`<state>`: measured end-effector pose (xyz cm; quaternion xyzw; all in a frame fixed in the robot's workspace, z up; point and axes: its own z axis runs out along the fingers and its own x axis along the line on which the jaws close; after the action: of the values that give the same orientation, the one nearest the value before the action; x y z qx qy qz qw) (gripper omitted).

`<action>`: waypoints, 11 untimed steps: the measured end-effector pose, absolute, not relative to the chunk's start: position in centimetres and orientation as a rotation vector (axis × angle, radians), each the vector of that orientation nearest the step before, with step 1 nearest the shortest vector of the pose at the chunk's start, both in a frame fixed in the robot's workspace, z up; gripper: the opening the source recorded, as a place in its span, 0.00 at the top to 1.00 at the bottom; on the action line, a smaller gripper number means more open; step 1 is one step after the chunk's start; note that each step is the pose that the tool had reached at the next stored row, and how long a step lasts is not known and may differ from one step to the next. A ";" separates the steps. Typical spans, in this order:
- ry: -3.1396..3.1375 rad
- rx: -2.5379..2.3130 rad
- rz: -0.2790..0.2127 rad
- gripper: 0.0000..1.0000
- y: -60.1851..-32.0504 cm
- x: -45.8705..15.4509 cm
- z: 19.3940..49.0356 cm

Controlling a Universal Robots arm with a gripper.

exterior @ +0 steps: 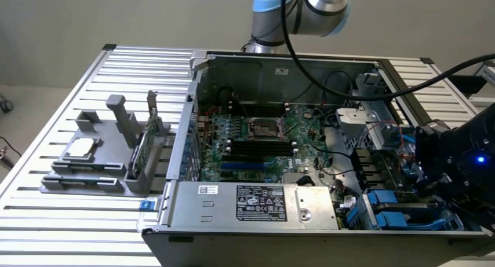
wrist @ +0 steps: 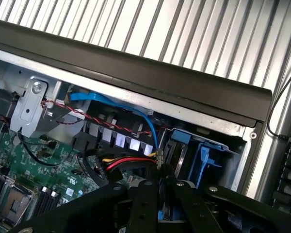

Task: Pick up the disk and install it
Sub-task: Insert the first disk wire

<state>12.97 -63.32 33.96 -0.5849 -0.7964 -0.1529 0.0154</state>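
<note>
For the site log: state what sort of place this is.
Probably a robotics lab bench for computer assembly: an opened computer case, motherboard exposed, sits on a slatted metal table, a robot arm above it, a grey parts fixture beside it.

High exterior, close wrist, sharing blue drive bays (exterior: 386, 200).

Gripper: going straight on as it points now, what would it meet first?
Likely the blue bay bracket in the case corner ahead of the gripper; the red-and-yellow cables lie just beside that line. Depth unclear.
</note>
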 end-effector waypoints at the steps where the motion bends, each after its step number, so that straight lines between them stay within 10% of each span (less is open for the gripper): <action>1: -2.475 -1.826 -0.474 0.84 -63.3 13.0 34.0; 11: -2.469 -1.903 -0.422 0.84 -63.3 13.0 34.0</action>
<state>12.97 -63.33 33.96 -0.6049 -0.7850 -0.1341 -0.0022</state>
